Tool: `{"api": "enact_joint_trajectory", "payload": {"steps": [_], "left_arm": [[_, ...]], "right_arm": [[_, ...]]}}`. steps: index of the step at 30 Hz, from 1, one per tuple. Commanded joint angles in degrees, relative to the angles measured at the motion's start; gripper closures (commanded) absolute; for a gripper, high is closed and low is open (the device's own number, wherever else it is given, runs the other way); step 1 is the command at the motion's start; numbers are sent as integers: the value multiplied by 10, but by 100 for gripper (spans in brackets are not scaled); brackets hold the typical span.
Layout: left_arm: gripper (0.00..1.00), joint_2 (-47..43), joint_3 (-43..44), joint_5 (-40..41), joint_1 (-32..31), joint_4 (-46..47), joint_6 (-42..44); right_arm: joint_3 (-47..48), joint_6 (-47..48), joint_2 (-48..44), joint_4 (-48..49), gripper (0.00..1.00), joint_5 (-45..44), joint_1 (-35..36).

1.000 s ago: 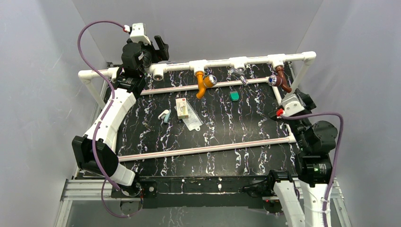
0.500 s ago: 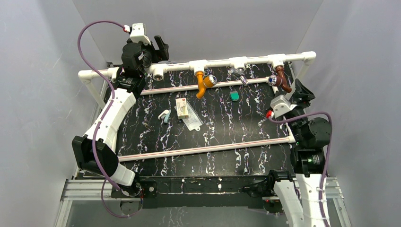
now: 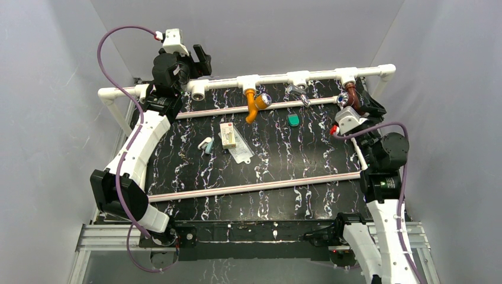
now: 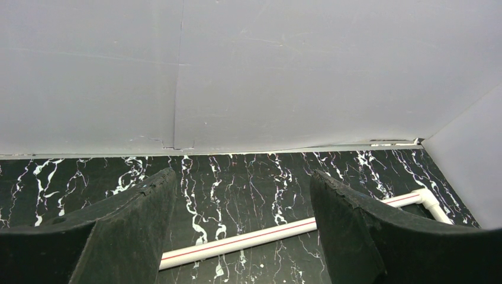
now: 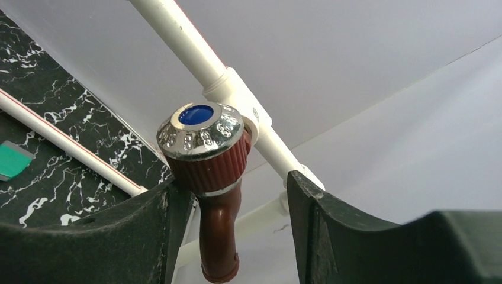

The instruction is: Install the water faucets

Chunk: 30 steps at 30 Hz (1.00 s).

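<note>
Reddish-brown faucet inside right gripper, jaws apart, not clamped on it

Green block: we see only corner, left edge cuts rest. We cannot tell if right gripper touches dark reddish-brown faucet. Little white thing on table: too small for us to name.

brown faucet glossy plastic; knob — shiny metal | pipe smooth white plastic | tabletop — glossy black marbled
</note>
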<state>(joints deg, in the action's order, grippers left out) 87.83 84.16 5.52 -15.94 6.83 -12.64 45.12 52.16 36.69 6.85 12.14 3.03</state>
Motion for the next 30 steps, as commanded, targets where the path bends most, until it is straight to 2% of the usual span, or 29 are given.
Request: {"api": "enact_joint_trajectory", "payload": {"steps": [1,3,6,11,13,15,22,30], "left_arm": [[21,89,-66,-2,3,-161,0],[21,89,-66,-3,2,-161,0],[21,90,-65,-2,2,-161,0],[20,90,-65,-2,3,-161,1],[21,89,-65,-1,2,-162,1],[21,89,-66,0,3,-161,2],[21,89,-65,0,2,-161,2],[21,89,-65,1,2,-162,3]], "right_arm": [[-6,-28,6,68,34,-16,1],[-9,-33,9,69,36,-16,1],[-12,-47,13,70,47,-18,2],[-16,-97,9,70,77,-14,2],[-18,-123,6,71,91,-12,1],[-22,-156,1,74,99,-13,1],[-26,-309,-14,90,99,-36,2],[-24,-579,-13,103,99,-117,2]]}}
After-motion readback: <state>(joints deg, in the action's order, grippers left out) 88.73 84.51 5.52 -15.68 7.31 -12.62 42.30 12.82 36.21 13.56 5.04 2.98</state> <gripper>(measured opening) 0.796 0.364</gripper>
